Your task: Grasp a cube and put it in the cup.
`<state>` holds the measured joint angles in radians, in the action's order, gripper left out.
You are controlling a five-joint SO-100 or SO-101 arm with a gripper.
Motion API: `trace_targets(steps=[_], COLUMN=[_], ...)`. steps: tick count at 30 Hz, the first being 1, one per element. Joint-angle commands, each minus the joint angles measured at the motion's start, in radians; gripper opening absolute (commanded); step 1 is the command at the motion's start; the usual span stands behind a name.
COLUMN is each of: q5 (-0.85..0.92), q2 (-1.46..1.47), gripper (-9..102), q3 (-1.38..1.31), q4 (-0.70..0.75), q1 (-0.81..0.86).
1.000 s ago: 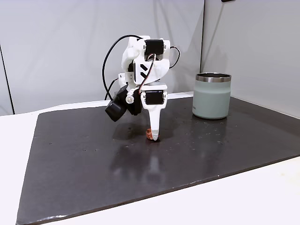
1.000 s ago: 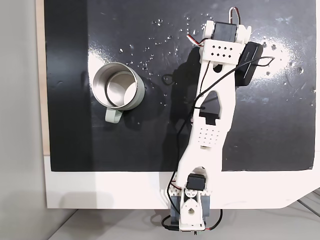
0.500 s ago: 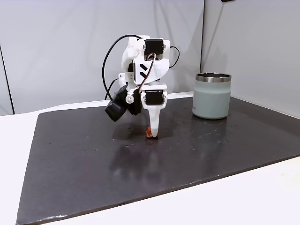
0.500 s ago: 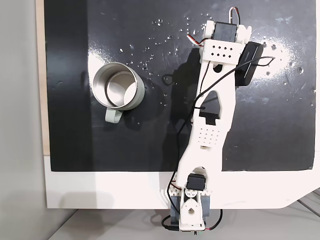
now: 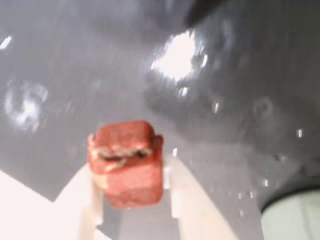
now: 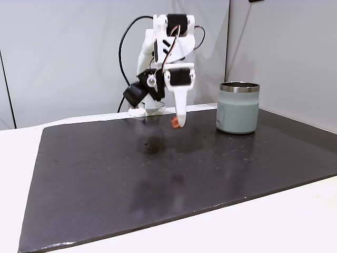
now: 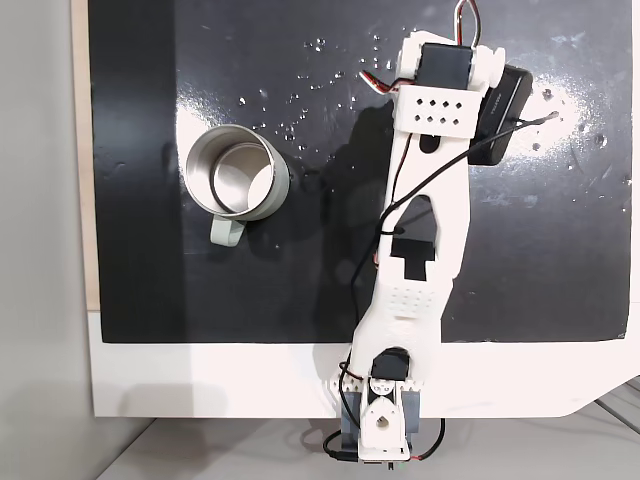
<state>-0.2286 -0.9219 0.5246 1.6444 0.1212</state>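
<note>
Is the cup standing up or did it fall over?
Standing up. In a fixed view the cup sits flat on the dark mat, steel rim on top; from above, its round opening faces up.

Bright, even light is cast from above, and white glare patches are thrown on the glossy dark mat (image 7: pixel 560 100) around the arm. The wrist view is blurred and soft, with the cube (image 5: pixel 127 162) smeared; both fixed views are rendered sharp.

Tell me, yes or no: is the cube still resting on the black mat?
No: in a fixed view the cube hangs in the claw, clear above the black mat.
</note>
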Motion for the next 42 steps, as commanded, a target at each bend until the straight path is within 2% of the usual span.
trace_targets(steps=[1,12,22,42], q5=[-0.014,-0.038,-0.031,0.193], q2=[-0.202,-0.577,-0.649,-0.655], gripper=[0,0,0,0], q3=[0.028,0.189,0.241,0.364], q4=[-0.023,-0.025,-0.031,-0.084], q1=[0.006,0.002,-0.023,-0.572])
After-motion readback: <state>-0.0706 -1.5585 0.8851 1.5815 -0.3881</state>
